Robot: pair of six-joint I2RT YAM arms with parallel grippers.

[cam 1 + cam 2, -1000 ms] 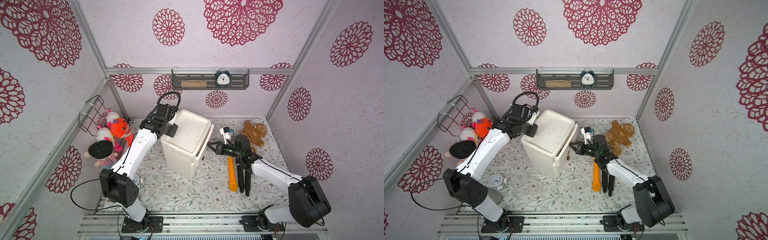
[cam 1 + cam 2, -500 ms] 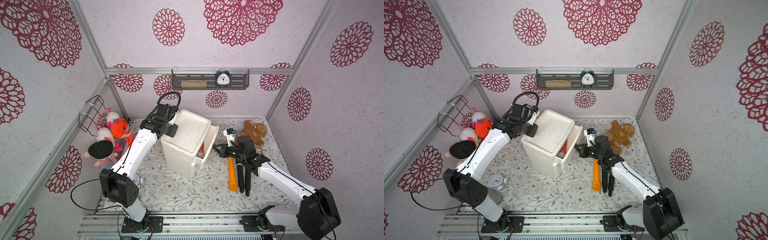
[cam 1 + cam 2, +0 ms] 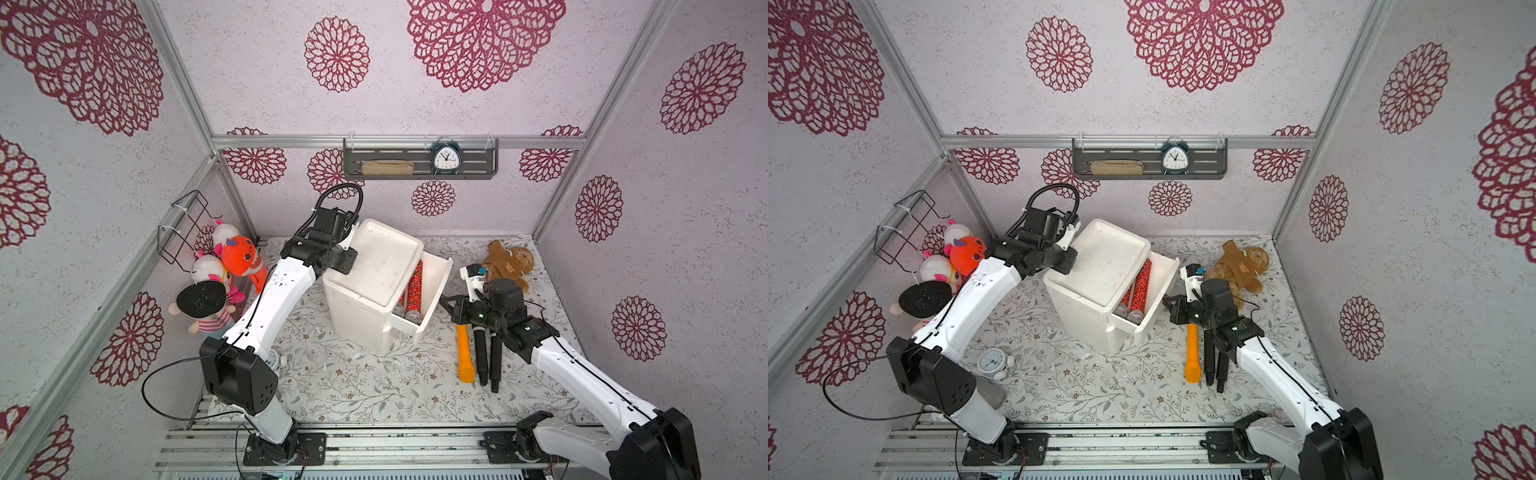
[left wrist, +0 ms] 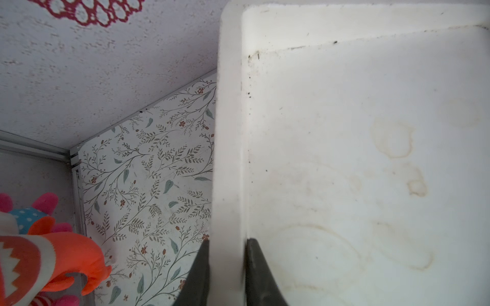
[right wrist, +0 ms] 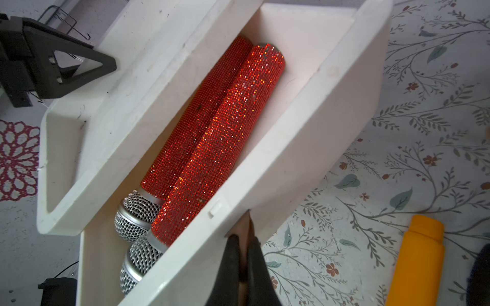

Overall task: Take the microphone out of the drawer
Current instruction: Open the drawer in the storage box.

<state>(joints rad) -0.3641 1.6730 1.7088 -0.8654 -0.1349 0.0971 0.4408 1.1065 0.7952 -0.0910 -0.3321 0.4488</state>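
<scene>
A white drawer cabinet (image 3: 378, 266) (image 3: 1100, 266) stands mid-table. Its top drawer (image 3: 438, 282) (image 3: 1163, 282) (image 5: 291, 148) is pulled out toward the right. Two red glitter microphones (image 3: 413, 286) (image 3: 1139, 286) (image 5: 225, 132) with silver mesh heads lie side by side in it. My left gripper (image 3: 347, 259) (image 4: 226, 241) is shut on the cabinet's raised top rim (image 4: 228, 132). My right gripper (image 3: 445, 300) (image 3: 1168, 303) (image 5: 245, 238) is shut on a thin tab on the drawer's front, just outside the drawer.
An orange flashlight (image 3: 464, 353) and black tripod legs (image 3: 486, 353) lie under the right arm. A brown plush (image 3: 509, 262) sits at the back right. More plush toys (image 3: 232, 266) are at the left wall. A small clock (image 3: 992, 361) stands by the left arm's base.
The drawer has slid out to the right with my right gripper on its front, and the red microphones have come into sight. The left arm has stayed on the cabinet's rim.
</scene>
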